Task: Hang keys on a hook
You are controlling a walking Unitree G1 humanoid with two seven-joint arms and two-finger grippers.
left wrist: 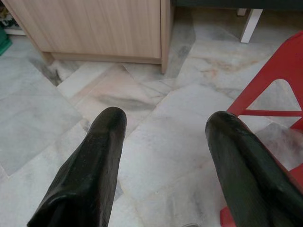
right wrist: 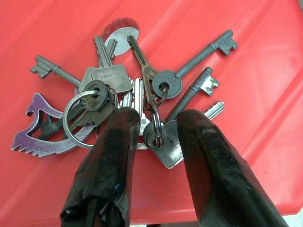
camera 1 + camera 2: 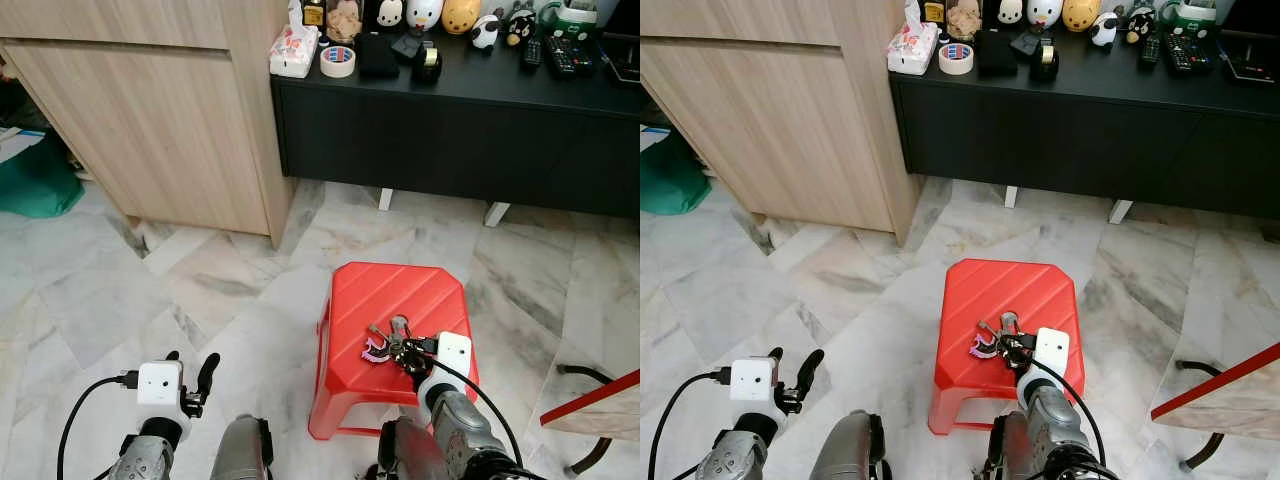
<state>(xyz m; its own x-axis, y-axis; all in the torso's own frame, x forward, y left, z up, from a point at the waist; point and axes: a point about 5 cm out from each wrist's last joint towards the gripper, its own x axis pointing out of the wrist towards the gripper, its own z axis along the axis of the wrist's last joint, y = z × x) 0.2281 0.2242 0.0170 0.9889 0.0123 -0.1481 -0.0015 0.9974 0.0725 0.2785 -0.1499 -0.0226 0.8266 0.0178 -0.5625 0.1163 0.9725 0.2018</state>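
Right wrist view looks straight down on a bunch of keys (image 2: 128, 92) fanned flat on a red plastic stool (image 2: 265, 94): several silver and dark keys, linked rings and a purple wing-shaped charm (image 2: 40, 132). The right gripper (image 2: 158, 127) is parted over the bunch, one finger on each side of a heart-shaped key, grasping nothing yet. To pick up well, it probably should close on the rings where the keys gather, so the loose blades hang free instead of splaying. The left gripper (image 1: 165, 137) hovers released above the marble floor (image 1: 42, 113). No hook can be made out, and the clutter on the black cabinet (image 3: 450, 130) includes tissues, tape, toy figurines and remotes.
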